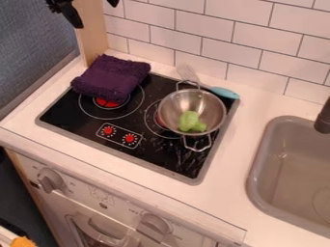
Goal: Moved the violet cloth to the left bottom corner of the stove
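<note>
Cloth [111, 77]: violet, folded into a thick pad, over the upper left corner of the stove [67, 107], covering part of the rear ring and its red centre [108, 102].
Goal corner: the stove's lower left one, at the left of the frame, in front of the cloth; the move looks undone.
Grasp risk: a pinch at the top layer alone could unfold the pad or let it slip, since the pile looks soft and loosely stacked.
Drag risk: if the lift is too low, the underside could rub on the glass, bunch up and stop short of the corner.
Edge risk: too long a pull toward the lower left could leave the cloth hanging over the counter [22, 118].
Neighbour risk: a swing toward the centre could knock the metal pot [182, 100], with its green toy piece [191, 121], or the turquoise-handled utensil [224, 92] behind it; the straight path down the left side seems to avoid both.
Post risk: a sideways approach might bump the wooden post [95, 41], which stands close to the cloth's far side.
Pincer [97, 15]: at the top edge of the frame, upper left, above the cloth and apart from it; fingers spread wide, nothing between them, touching nothing that I can make out.
</note>
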Action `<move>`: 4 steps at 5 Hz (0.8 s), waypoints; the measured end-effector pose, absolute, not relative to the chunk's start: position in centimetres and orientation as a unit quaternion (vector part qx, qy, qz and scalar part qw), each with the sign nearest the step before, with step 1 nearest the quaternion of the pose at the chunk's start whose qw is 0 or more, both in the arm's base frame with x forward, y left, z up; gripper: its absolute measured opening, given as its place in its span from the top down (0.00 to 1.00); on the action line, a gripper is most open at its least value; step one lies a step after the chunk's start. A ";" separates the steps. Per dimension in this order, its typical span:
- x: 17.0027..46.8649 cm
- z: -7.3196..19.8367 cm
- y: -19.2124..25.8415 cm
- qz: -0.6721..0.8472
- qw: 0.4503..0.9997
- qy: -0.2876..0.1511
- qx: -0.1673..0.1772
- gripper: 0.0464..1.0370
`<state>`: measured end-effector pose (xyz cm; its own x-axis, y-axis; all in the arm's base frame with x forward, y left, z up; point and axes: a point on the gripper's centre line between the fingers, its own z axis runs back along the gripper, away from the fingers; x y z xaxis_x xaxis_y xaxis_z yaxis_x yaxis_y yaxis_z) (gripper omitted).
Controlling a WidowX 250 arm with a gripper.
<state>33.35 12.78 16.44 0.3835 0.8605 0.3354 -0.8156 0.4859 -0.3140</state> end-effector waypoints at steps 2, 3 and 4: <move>35.4 14.5 13.9 0.512 0.835 -0.198 -0.037 0.04; 37.6 14.1 16.2 0.521 0.831 -0.194 -0.035 0.04; 39.1 12.5 17.7 0.525 0.832 -0.172 -0.041 0.04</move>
<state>39.10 17.74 12.53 0.3892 0.8885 0.2432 -0.8603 0.4449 -0.2487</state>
